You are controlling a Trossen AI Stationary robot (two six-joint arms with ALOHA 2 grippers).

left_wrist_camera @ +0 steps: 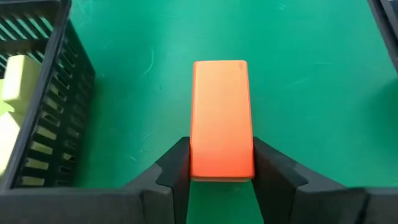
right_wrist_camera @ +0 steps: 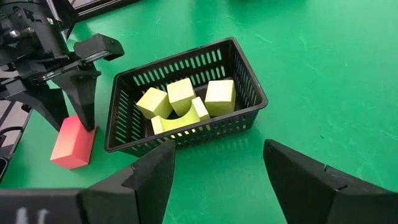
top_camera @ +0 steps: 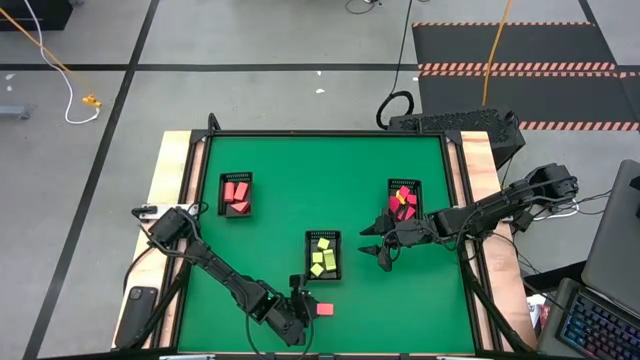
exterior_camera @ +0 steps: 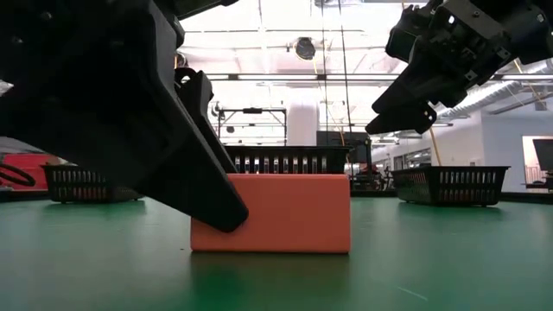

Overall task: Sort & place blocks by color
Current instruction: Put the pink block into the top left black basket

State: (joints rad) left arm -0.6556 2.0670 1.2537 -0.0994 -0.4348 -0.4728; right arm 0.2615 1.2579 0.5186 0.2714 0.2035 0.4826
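Note:
A salmon-orange bar block [top_camera: 323, 309] [left_wrist_camera: 221, 112] lies flat on the green table near its near edge, just right of my left gripper [top_camera: 304, 309] [left_wrist_camera: 221, 158], which is shut on its end. My right gripper [top_camera: 379, 251] [right_wrist_camera: 217, 163] hangs open above the table, right of the middle tray [top_camera: 323, 254] [right_wrist_camera: 245, 74]. That tray holds pale yellow blocks [right_wrist_camera: 180, 99]. The left tray [top_camera: 236, 194] holds salmon-red blocks. The right tray [top_camera: 404, 200] holds pink-red blocks and one yellow piece. My left gripper has the bar's end nearest the gripper [left_wrist_camera: 200, 167] pinched between its two fingers [left_wrist_camera: 177, 165], one on each long side. The fingers slant down from the table's left and run along the bar [exterior_camera: 285, 212]. It rests flat on the table [exterior_camera: 276, 276].
The middle tray's wall [left_wrist_camera: 53, 118] stands just beyond the held bar. Open green table [top_camera: 400, 300] lies right of the bar. Wooden side strips [top_camera: 170, 180] border the table, and a laptop [top_camera: 600, 320] sits off its right edge.

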